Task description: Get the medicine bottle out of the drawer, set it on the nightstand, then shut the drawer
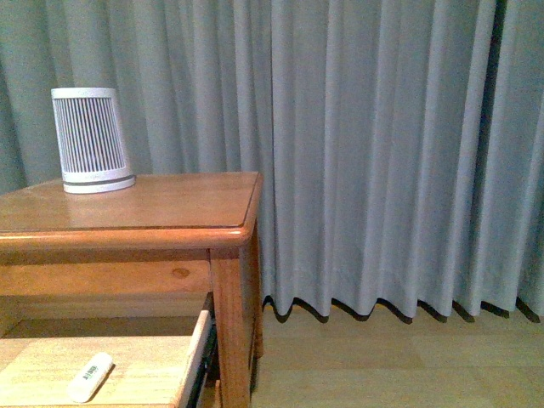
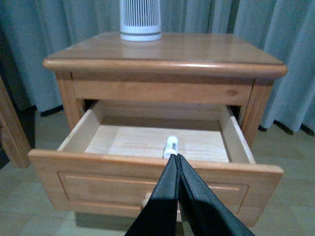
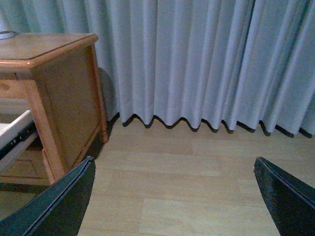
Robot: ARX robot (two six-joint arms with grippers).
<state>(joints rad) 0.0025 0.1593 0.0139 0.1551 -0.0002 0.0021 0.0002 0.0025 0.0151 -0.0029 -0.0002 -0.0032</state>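
Observation:
The medicine bottle (image 1: 90,376) is a slim white cylinder lying on its side on the floor of the drawer (image 1: 191,361), which stands pulled out of the nightstand (image 1: 153,204). In the left wrist view the medicine bottle (image 2: 171,146) shows just past the tips of my left gripper (image 2: 176,156), which is shut with nothing in it and hangs in front of the drawer (image 2: 147,184) front panel. My right gripper (image 3: 174,169) is open over bare floor, to the right of the nightstand (image 3: 64,103). Neither arm shows in the front view.
A large white ribbed tapered device (image 1: 90,140) stands at the back of the nightstand top. Grey curtains (image 1: 391,153) hang behind, down to a light wooden floor (image 3: 187,172). A wooden furniture edge (image 2: 12,132) stands left of the nightstand.

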